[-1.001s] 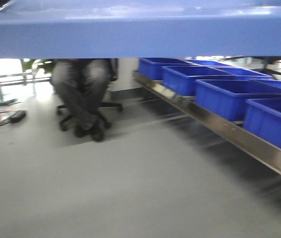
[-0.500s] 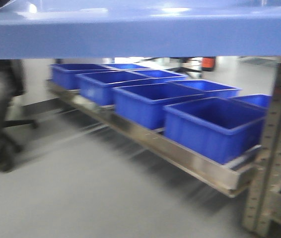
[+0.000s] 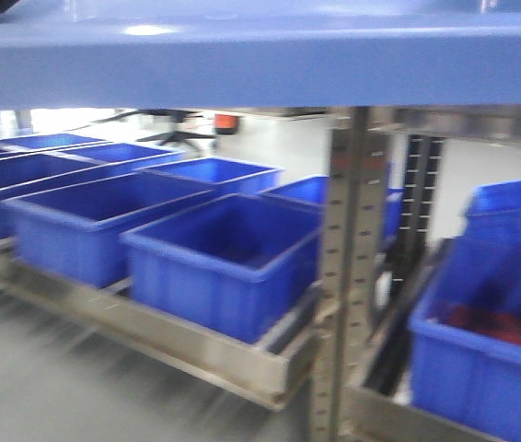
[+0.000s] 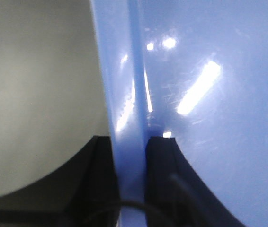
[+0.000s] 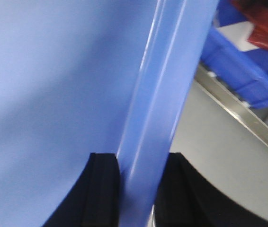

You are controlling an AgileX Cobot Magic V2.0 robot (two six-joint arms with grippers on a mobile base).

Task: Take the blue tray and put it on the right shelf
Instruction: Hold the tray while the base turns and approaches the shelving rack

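The shallow, wide tray of glossy periwinkle-blue plastic (image 3: pixel 260 64) is held up in the air between the two arms. It fills the whole 12 o'clock band of the front view, above the floor and not yet on any rack. Below it, the shiny stainless steel rack shelf with its tall brushed front lip (image 3: pixel 150 336) runs from 9 o'clock down toward 6 o'clock. It carries a row of deep, darker blue plastic storage bins (image 3: pixel 224 258). A perforated grey metal upright post (image 3: pixel 348 276) stands just right of centre, and another deep blue bin with something red inside (image 3: pixel 481 368) sits at 4 o'clock. The black left gripper (image 4: pixel 131 161) is pinched on the tray's flared rim at 6 o'clock of its wrist view, one pad on each face of the rim. The black right gripper (image 5: pixel 138 175) clamps the opposite rim the same way. The tray looks light and fairly stiff, but its broad span may flex. The shiny plastic looks slippery, so a thin rim pinch could creep. Two opposite rim grips, kept level, seem the sound way to hold it.
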